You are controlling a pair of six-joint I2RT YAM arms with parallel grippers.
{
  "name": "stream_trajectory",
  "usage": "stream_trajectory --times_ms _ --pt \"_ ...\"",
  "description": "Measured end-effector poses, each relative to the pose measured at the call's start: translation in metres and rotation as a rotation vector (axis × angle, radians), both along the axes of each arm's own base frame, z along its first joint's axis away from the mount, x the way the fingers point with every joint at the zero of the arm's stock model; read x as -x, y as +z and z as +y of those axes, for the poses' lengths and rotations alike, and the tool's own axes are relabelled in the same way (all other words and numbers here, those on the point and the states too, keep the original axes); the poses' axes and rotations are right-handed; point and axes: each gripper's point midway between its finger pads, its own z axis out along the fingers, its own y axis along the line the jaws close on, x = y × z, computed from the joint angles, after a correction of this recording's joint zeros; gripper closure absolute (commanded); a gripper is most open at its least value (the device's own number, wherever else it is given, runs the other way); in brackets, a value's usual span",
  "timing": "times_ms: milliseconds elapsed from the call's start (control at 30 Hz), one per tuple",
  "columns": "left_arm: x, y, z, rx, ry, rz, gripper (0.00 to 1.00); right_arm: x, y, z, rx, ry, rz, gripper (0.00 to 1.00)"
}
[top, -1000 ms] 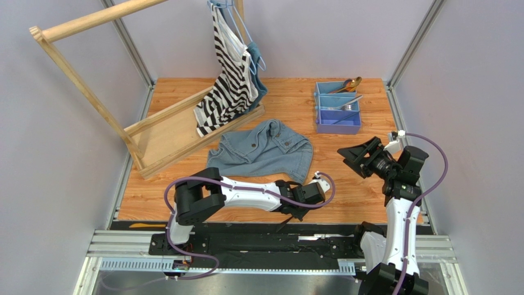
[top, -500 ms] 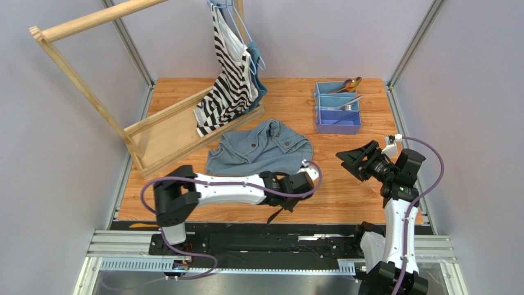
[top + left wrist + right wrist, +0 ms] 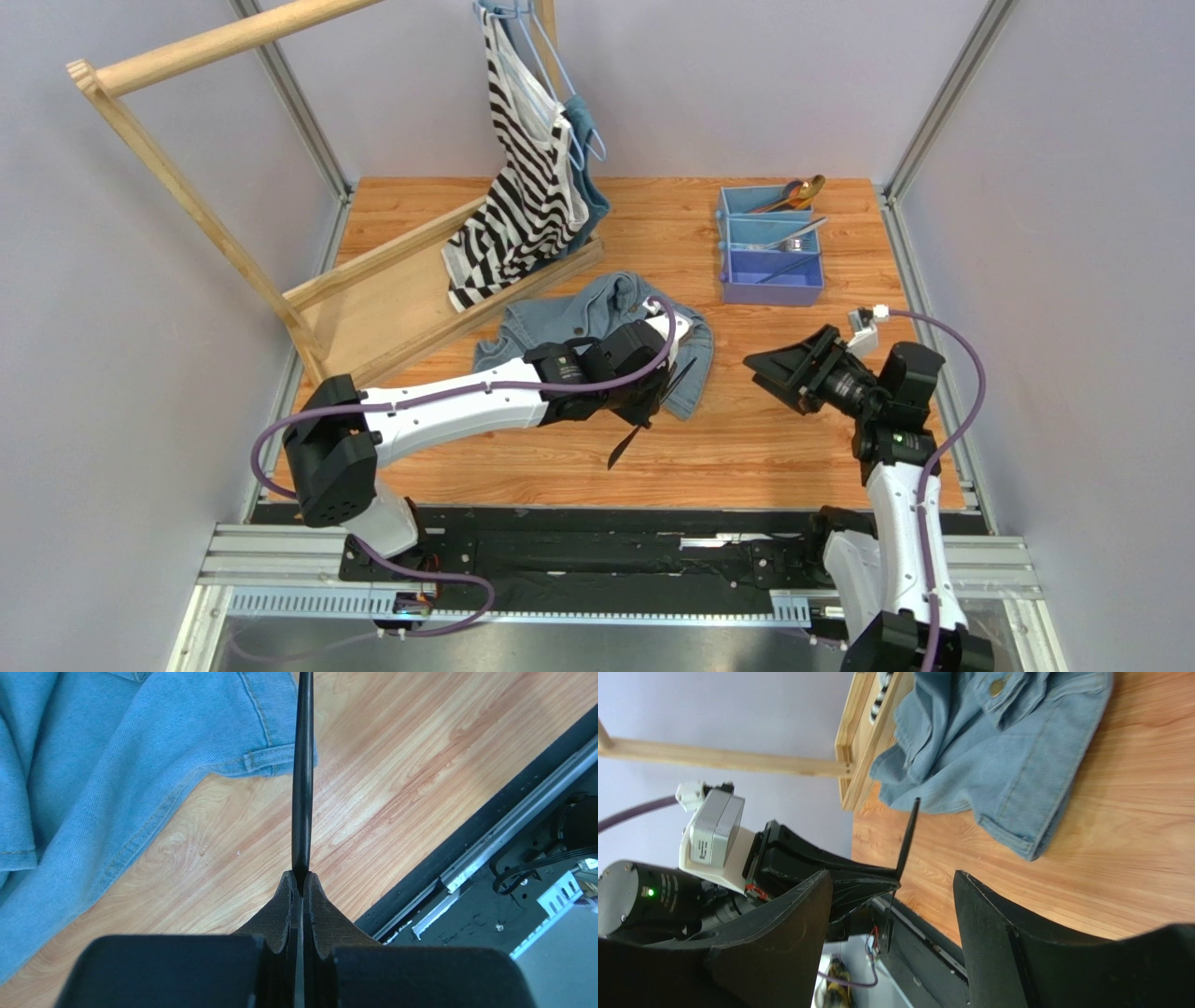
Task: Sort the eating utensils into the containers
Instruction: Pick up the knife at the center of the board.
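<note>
My left gripper point(image 3: 650, 403) is shut on a slim black knife point(image 3: 624, 445), holding it above the wood near the denim's front hem. In the left wrist view the knife point(image 3: 302, 777) sticks straight out from the pinched fingertips point(image 3: 313, 894). My right gripper point(image 3: 765, 375) hovers open to the right of it and points at it, apart from it. Through the right wrist view the knife point(image 3: 907, 840) shows between the spread fingers point(image 3: 980, 910). The light blue tray point(image 3: 769, 294) stands at the back right with a gold spoon point(image 3: 802, 191) and a silver fork point(image 3: 788, 241) inside.
A crumpled denim garment point(image 3: 596, 333) lies mid-table under the left wrist. A wooden rack point(image 3: 368, 287) with a striped top point(image 3: 522, 168) on a hanger fills the back left. A black rail point(image 3: 589, 539) runs along the near edge, with a yellowish slim thing point(image 3: 316, 515) at its left.
The left arm has swung away from the near edge toward the denim, carrying the knife. The right gripper has shifted left toward it and its fingers have narrowed a little.
</note>
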Motion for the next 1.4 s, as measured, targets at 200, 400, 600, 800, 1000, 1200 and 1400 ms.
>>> stream_trajectory --times_ms 200,400,600,800,1000,1200,1400 --pt "0.003 0.006 -0.006 0.028 -0.026 0.022 1.00 0.003 0.006 0.034 -0.011 0.109 -0.017 0.37" --pt "0.005 0.011 -0.010 0.049 -0.041 0.028 1.00 -0.006 -0.011 0.065 0.009 0.177 0.054 0.41" --pt "0.004 0.014 -0.010 0.056 -0.040 0.023 1.00 -0.010 -0.038 0.086 0.050 0.209 0.135 0.46" --pt "0.005 0.016 -0.009 0.058 -0.042 0.020 1.00 -0.016 -0.032 0.091 0.050 0.191 0.096 0.85" --pt "0.005 0.016 -0.009 0.055 -0.044 0.020 1.00 -0.019 -0.024 0.094 0.027 0.175 0.080 1.00" --pt "0.004 0.016 -0.009 0.051 -0.054 0.010 0.37 -0.018 -0.024 0.092 0.032 0.155 0.071 1.00" --pt "0.001 0.016 -0.006 0.036 -0.052 -0.006 0.10 -0.020 -0.029 0.086 0.069 0.122 0.066 1.00"
